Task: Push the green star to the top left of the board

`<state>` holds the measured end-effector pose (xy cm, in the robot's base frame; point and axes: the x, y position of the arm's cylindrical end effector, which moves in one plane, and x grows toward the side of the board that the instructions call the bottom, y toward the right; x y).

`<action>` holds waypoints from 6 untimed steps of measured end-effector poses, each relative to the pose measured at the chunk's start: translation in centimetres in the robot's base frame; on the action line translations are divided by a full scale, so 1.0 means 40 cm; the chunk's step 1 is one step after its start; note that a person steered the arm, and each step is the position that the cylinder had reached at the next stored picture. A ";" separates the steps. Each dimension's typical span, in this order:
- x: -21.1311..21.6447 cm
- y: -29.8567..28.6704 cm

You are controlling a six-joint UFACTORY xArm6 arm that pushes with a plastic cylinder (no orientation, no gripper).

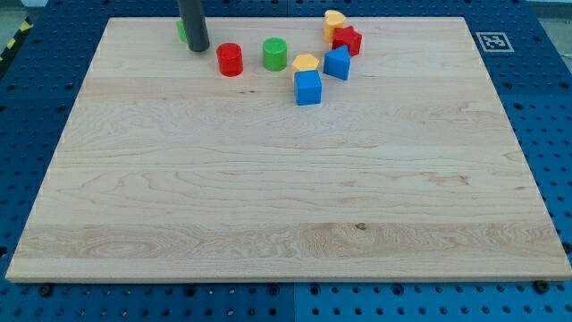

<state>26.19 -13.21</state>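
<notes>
Tip: my tip [198, 49] rests on the wooden board [286, 206] near the view's top left; it is a plain dark rod end with no jaws to open or close, and it holds nothing
Green star: a sliver of green [181, 31] shows just behind the rod on its left side, touching or nearly touching it; mostly hidden, so its star shape cannot be made out
Red cylinder [230, 59]: just right of my tip, slightly lower in the view; apart from the rod
Green cylinder [274, 55]: further right of my tip, beyond the red cylinder
Yellow block [305, 63]: right again, touching the blue cube [307, 88] below it
Second blue block [337, 63]: beside the yellow block, on its right
Red star [347, 40]: well right of my tip, by another yellow block [333, 21] at the board's top edge
Marker: a black-and-white tag [492, 41] sits at the board's top right corner
</notes>
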 end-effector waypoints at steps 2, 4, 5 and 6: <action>-0.057 0.116; -0.100 -0.137; -0.124 -0.135; -0.145 -0.005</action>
